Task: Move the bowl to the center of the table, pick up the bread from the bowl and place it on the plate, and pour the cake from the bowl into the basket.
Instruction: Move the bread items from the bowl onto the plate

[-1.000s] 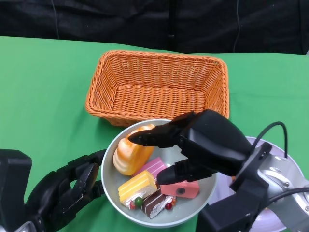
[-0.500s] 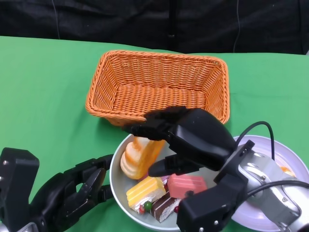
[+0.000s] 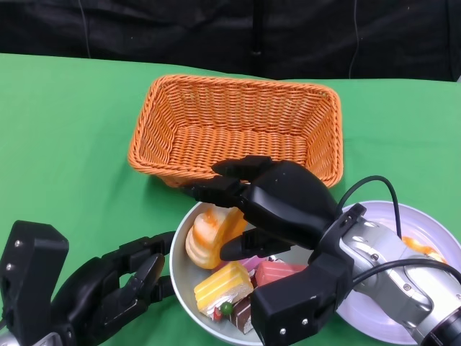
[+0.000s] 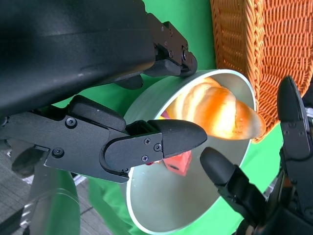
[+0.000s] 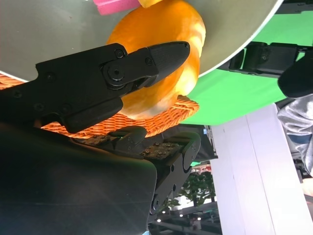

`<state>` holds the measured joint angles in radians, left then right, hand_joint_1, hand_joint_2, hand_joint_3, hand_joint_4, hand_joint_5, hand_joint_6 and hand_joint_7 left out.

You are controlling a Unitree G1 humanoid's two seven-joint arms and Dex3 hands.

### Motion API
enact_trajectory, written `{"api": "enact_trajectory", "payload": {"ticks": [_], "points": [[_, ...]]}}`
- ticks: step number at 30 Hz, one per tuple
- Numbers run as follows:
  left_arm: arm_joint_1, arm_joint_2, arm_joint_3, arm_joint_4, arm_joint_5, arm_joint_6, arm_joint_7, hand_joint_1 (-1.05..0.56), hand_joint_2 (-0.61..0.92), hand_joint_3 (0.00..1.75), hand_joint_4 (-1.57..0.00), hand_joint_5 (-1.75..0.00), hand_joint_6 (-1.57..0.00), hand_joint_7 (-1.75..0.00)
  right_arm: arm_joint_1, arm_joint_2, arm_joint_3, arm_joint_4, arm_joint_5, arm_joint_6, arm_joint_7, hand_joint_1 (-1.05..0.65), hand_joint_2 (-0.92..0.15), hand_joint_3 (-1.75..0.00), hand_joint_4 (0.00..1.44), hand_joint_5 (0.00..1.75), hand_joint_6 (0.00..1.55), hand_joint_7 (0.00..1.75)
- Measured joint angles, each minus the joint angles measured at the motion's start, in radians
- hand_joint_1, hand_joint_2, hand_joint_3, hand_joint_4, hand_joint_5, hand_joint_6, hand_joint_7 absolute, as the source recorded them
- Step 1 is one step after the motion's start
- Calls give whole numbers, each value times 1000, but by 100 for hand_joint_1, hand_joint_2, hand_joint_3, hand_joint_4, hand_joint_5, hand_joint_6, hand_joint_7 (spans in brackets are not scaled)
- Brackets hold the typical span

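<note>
The grey bowl sits in front of the orange basket. In it are the bread and several cake slices: yellow, pink-red and chocolate. My right hand reaches over the bowl and is open around the bread, which stands upright between fingers and thumb. In the right wrist view a finger lies across the bread. My left hand holds the bowl's left rim; in the left wrist view its fingers straddle the bowl beside the bread.
A lavender plate lies at the right, partly behind my right forearm, with a small orange piece on it. The basket has nothing in it. Green cloth covers the table, with open room to the left and at the far right.
The bread stayed in the bowl, and my right hand's fingers spread wider. The bowl and my left hand shifted slightly right and toward me.
</note>
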<state>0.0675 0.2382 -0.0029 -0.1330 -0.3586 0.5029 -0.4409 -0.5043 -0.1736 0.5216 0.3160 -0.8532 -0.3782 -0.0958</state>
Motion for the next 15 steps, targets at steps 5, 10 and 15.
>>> {"api": "enact_trajectory", "payload": {"ticks": [5,10,15], "points": [[0,0,-3,-7,12,-2,2,-69,92,63,-19,-67,-38,-3,-7,-6,13,65,-20,-18,-54,-46,-92,0,49,7,47,3],[1,0,-2,-8,22,-5,8,-67,92,63,-19,-68,-38,-3,-8,-15,24,97,-22,-22,-70,-45,-91,0,49,9,48,2],[14,4,3,-11,41,-18,9,-65,92,64,-18,-68,-36,-1,-10,-15,30,124,-22,-35,-108,-43,-89,0,52,12,51,3]]}}
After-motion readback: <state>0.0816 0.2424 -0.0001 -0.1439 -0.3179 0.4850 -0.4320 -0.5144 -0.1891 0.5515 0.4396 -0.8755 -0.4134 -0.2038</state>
